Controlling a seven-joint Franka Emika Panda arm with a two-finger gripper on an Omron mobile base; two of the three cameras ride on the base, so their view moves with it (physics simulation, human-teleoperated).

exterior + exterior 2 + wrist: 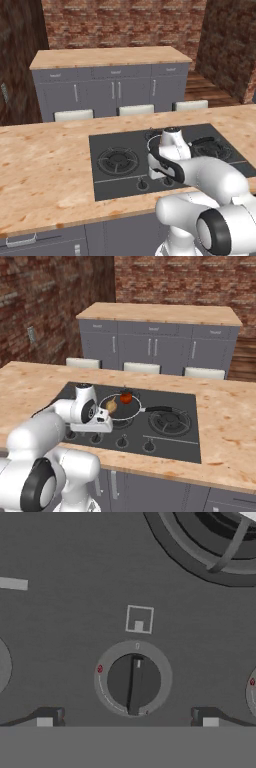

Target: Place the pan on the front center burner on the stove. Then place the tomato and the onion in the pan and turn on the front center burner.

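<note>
Knob (134,681) close up — pan (120,406) seemingly loaded.

The stove (120,150) is seen from behind the arm on the left and on the right, looking forward and down. One knob (133,682) is looked at from close above in the hand view

A glossy white arm (210,180) of rounded segments with dark joint rings, ending in small dark fingers (50,716).
</note>
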